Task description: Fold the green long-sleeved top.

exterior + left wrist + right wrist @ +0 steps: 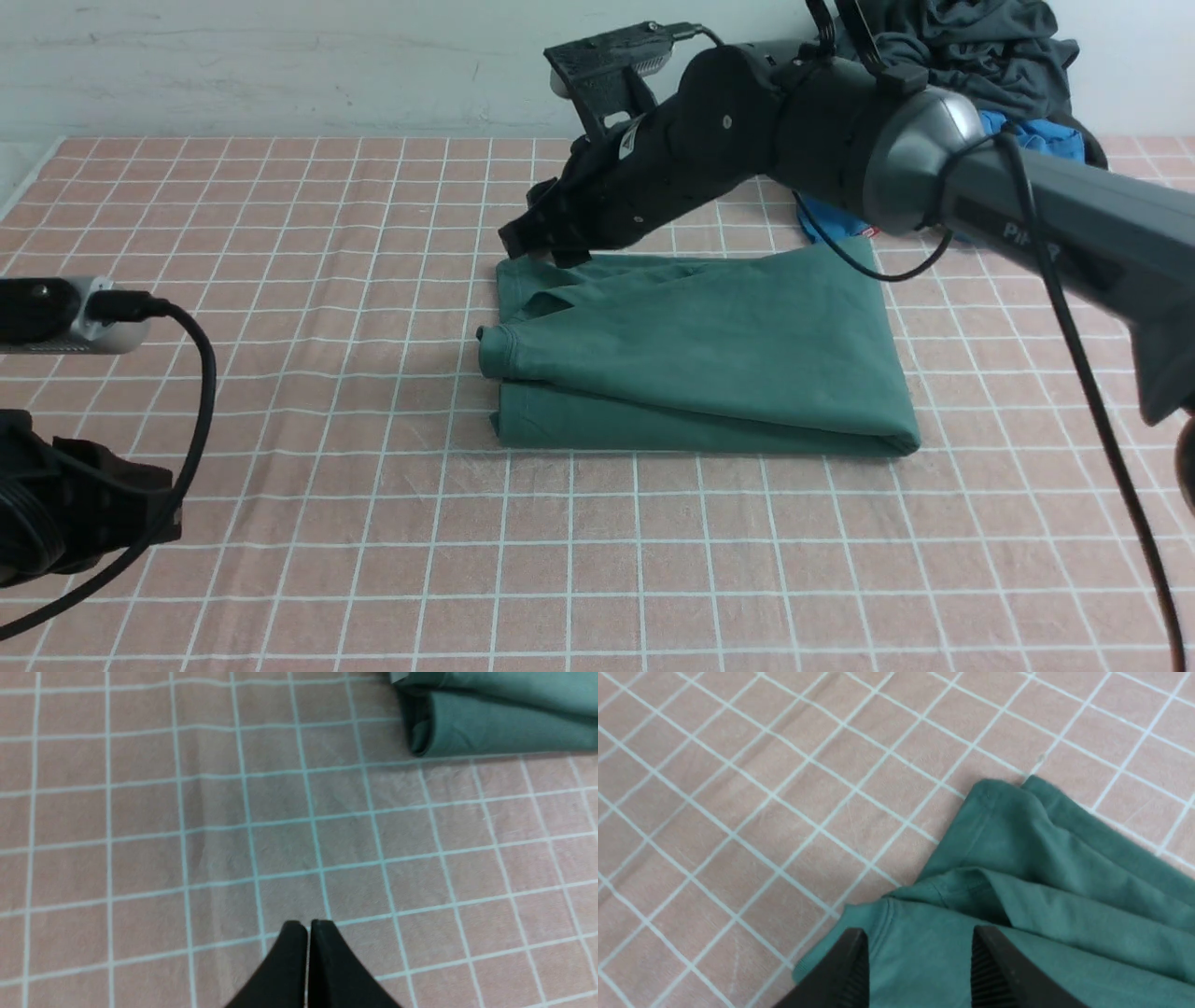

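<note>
The table (280,233), draped in pink cloth with a white grid, carries the green long-sleeved top (709,345), folded into a flat rectangle whose far left corner lies under the right end effector (919,932); the rest spreads to that end effector's right and near side, and a heap of dark grey garment (971,47) and blue garment (1046,140) sits behind it to the right. The right end effector's fingers stand spread over the green fabric, pinching nothing. The left end effector (308,925), fingers pressed together and empty, hangs over bare cloth, the top well ahead to its right.
</note>
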You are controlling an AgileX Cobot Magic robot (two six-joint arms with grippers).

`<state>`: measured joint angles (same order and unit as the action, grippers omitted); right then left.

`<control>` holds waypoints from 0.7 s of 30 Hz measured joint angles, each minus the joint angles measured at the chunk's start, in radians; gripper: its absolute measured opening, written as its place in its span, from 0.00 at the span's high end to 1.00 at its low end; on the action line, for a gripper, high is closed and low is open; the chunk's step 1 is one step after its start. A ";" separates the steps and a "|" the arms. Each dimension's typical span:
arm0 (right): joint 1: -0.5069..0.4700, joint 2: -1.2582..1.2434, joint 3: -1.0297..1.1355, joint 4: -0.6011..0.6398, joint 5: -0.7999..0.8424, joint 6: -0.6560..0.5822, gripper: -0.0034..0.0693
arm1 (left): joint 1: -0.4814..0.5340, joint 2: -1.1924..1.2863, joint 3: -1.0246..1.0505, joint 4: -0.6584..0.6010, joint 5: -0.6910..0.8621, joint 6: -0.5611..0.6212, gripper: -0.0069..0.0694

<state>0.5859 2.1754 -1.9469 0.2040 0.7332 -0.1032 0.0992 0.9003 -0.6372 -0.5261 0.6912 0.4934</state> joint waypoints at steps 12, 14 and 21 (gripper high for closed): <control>0.068 0.071 0.046 0.109 0.053 -0.092 0.96 | 0.000 -0.200 0.051 -0.474 0.024 0.643 0.91; 0.070 0.004 0.045 0.060 0.076 -0.098 0.97 | 0.000 -0.227 0.078 -0.504 0.021 0.690 0.91; 0.069 -0.357 0.063 -0.244 0.245 -0.075 0.97 | 0.000 -0.254 0.108 -0.512 0.017 0.714 0.91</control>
<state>0.6551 1.8185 -1.8837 -0.0395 0.9787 -0.1780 0.0992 0.6466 -0.5291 -1.0384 0.7084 1.2071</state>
